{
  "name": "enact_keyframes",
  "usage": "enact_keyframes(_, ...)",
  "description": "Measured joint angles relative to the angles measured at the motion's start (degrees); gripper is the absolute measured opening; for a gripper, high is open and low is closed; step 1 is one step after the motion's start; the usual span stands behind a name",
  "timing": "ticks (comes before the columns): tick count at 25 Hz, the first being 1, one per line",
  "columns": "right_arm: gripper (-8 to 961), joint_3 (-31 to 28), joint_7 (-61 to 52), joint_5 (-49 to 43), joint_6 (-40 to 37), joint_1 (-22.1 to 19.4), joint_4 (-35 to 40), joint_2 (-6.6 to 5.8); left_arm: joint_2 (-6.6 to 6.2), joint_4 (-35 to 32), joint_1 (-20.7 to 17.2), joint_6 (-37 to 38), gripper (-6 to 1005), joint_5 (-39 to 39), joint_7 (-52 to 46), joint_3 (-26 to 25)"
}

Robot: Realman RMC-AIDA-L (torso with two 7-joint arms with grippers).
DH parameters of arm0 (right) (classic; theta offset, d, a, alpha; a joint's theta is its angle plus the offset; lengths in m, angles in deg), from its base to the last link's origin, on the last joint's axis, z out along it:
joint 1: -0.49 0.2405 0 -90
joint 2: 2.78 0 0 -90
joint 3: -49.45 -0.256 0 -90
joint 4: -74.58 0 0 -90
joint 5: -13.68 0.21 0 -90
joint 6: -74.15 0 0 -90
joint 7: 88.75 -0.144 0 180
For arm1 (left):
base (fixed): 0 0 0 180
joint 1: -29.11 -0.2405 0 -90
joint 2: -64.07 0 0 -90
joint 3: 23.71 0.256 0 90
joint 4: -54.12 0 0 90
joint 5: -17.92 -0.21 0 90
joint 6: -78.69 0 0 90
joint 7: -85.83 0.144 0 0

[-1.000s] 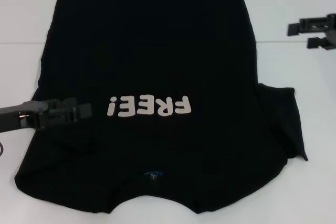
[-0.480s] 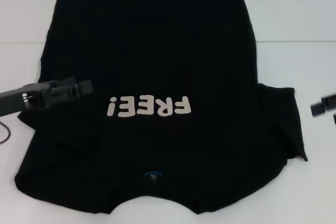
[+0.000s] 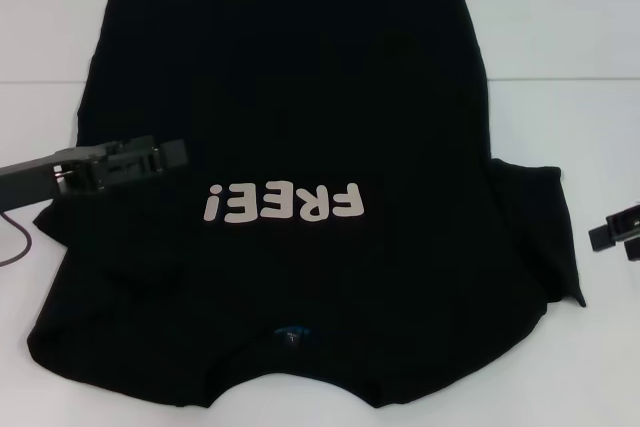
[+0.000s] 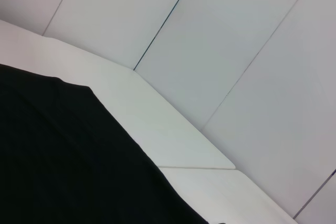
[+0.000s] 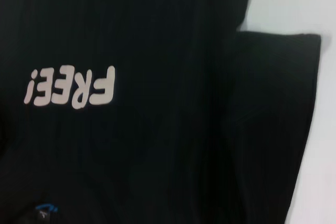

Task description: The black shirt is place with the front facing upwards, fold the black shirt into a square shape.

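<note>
Black shirt point(image 3: 300, 197) lies flat, front up, collar at the table's point(image 3: 590, 37) near edge, hem toward the far edge; unshifted. Right gripper point(image 3: 615, 232) has dropped beside the right sleeve, over bare table; jaws are open, empty. Left gripper point(image 3: 165, 155) has risen, edging farther over the left side; jaws are open, empty.

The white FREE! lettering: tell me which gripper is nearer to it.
Left. The left gripper hovers over the black shirt just beside the FREE! lettering; the right gripper is off the shirt, beyond its sleeve.
</note>
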Motion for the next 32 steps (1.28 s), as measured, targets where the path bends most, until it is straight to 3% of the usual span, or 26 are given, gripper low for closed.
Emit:
enact_keyframes(5,593,2.34,-0.41,-0.10,0.66,-0.21,-1.03,0.25,-0.02,0.00,0.01,-0.13,873,0.63,-0.25,0.00)
enact_keyframes(10,490,3.32,-0.69,-1.07,4.17,-0.74,-2.43,0.78,-0.02,0.01,-0.06,-0.51,872,0.72,-0.48,0.00)
enact_keyframes(16,366,3.37,-0.72,-2.13,8.10,-0.72,-3.04,2.58,0.20,0.07,-0.24,-0.64,872,0.74,-0.52,0.01)
enact_keyframes(22,342,3.53,-0.74,-5.30,9.93,0.18,-3.90,4.36,0.30,0.09,-0.54,-0.76,872,0.80,-0.59,0.01)
enact_keyframes(32,350,3.62,-1.54,-5.67,11.42,0.99,-4.31,4.90,0.44,0.08,-0.61,-0.80,872,0.83,-0.60,0.01)
